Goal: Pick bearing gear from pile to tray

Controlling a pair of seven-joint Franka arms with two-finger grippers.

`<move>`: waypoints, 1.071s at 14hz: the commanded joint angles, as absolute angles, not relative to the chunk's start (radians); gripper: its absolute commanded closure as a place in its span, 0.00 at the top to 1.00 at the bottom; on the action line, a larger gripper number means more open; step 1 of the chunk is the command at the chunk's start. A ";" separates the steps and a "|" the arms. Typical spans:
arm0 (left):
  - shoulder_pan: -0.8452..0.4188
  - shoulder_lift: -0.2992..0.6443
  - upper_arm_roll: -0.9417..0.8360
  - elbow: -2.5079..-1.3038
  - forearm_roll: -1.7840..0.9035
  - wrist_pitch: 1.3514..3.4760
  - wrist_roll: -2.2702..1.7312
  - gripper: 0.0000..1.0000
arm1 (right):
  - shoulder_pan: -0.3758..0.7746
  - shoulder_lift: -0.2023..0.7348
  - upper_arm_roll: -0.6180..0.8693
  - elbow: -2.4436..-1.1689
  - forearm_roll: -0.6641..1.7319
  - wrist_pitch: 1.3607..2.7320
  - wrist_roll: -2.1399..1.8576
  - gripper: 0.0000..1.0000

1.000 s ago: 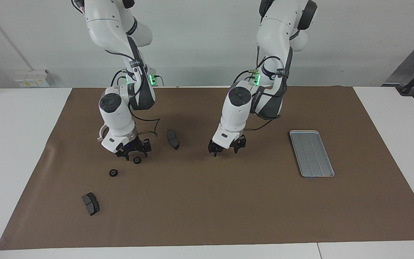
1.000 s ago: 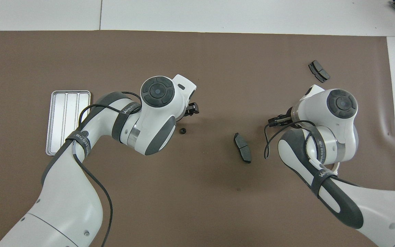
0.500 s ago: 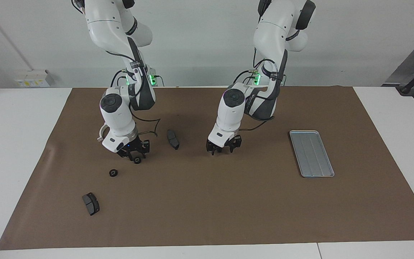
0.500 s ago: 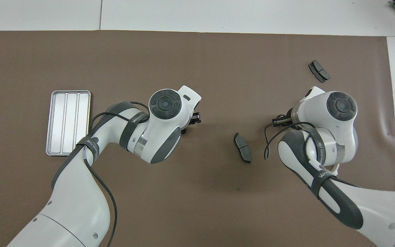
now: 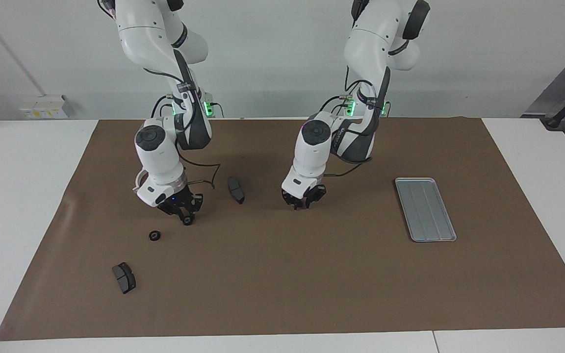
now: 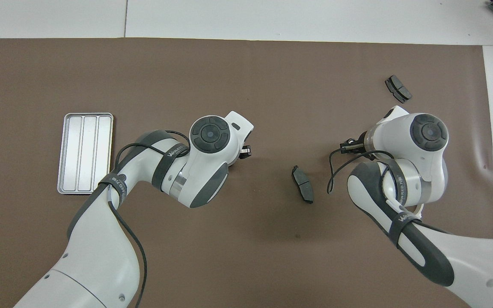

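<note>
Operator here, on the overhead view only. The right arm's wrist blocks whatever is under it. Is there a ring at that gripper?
Observer: Yes. In the facing view a black ring lies on the mat at the tip of the right gripper. I can't confirm a grip.
Operator: Any other ring near it?
Observer: One loose ring on the mat, farther from the robots than the black ring.
Operator: And the left gripper?
Observer: The left gripper is down low at the mat, between the brake pad and the tray. There is a ring under it, hidden now by the wrist.
</note>
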State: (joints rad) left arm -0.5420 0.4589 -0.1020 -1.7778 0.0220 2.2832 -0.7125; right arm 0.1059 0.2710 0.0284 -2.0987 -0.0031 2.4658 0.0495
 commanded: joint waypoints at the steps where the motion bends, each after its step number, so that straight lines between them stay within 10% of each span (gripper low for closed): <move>1: -0.557 0.423 -0.091 -1.832 0.048 2.303 -0.724 0.36 | 0.112 0.233 0.037 -2.016 0.025 2.329 0.113 0.00; 15: -0.539 0.419 -0.091 -1.809 0.045 2.272 -0.719 0.00 | 0.118 0.225 0.218 -1.875 0.023 2.189 0.523 0.00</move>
